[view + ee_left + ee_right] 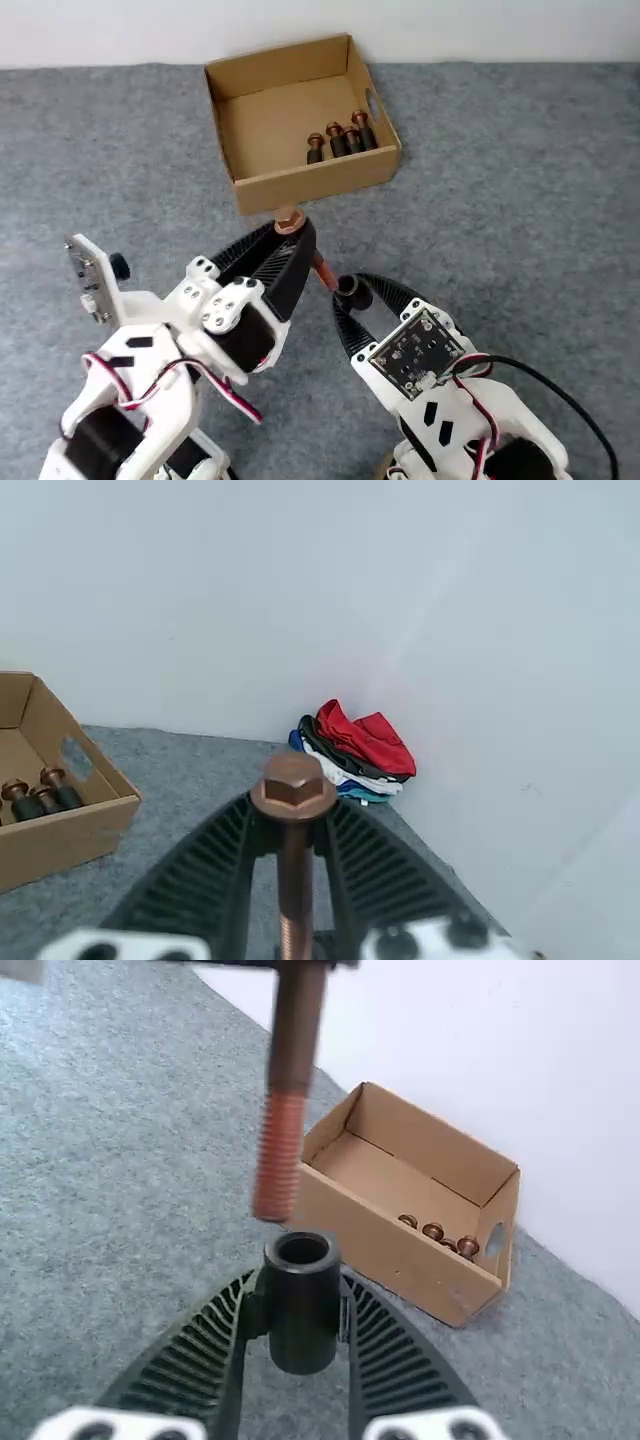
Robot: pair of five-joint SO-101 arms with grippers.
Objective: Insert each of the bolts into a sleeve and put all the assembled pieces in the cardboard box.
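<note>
My left gripper (290,232) is shut on a copper bolt (303,244), hex head (293,785) up and shank slanting down toward the right arm. My right gripper (298,1305) is shut on a black sleeve (299,1295), bore facing up. The bolt's threaded tip (277,1160) hangs just above the sleeve's mouth and slightly to one side, not inside it. In the high view the sleeve (351,291) sits right at the bolt's lower end. The cardboard box (250,190) stands behind both grippers and holds several assembled pieces (340,138) along one side.
Grey carpet covers the table around the arms. A white wall rises behind the box. A pile of folded clothes (355,748) lies in the corner, far off.
</note>
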